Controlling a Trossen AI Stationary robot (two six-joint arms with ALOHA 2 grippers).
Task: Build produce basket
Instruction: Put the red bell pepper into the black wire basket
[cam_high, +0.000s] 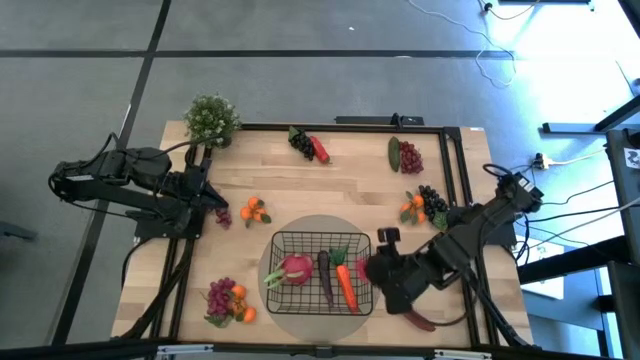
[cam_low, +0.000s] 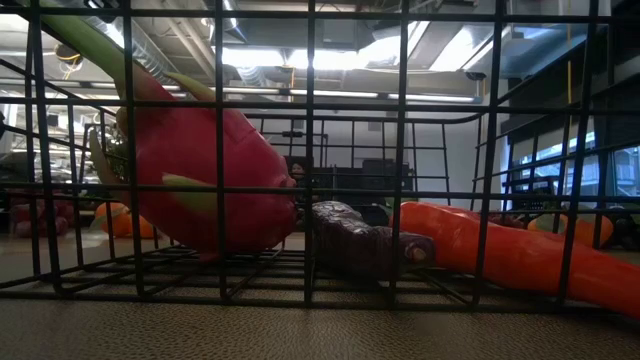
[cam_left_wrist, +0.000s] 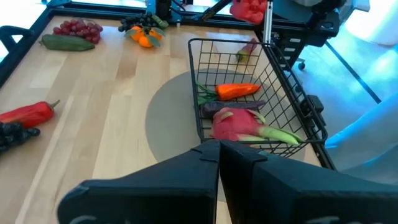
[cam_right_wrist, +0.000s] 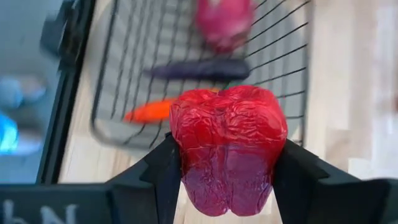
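Black wire basket (cam_low: 400, 150) seen from outside: pink dragon fruit left, dark eggplant (cam_low: 365, 240) centre, orange carrot (cam_low: 520, 255) right.

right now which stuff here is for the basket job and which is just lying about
For the job:
basket
carrot, eggplant, pink dragon fruit inside it
red pepper in the right gripper
produce spread over the table

Lying about:
potted plant
left gripper, shut, waiting
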